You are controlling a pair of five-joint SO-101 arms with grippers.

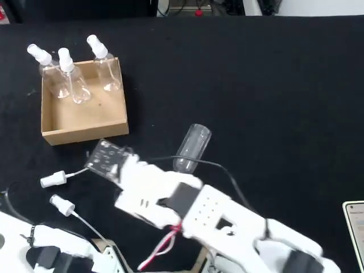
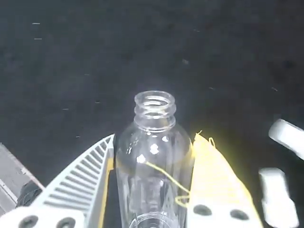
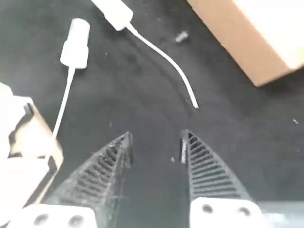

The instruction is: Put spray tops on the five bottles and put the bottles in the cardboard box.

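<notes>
Bottle in your left claw: clear, uncapped, neck pointing away from the wrist, body pinched between the white finger and the yellow one. Near it on the black cloth lie the two loose spray tops, nearer top and farther top. Each trails a thin white dip tube, and they lie apart from each other and from the box. Your right claw hangs over the cloth close to those tops, black fingers spread and gripping nothing. A corner of the cardboard box sits just past it. Right arm slants across the near middle of the table, and that is your obstruction. It and its black cable cover the near end of a second clear bottle, which lies on its side on the cloth. That one has no top on it and sits to the right of the box, apart from it. Farther back, the box holds three capped bottles standing along its far wall: left bottle at the corner, middle bottle just beside it, right bottle a little apart. A flat device pokes in at the table's right edge, well apart from the bottles.
</notes>
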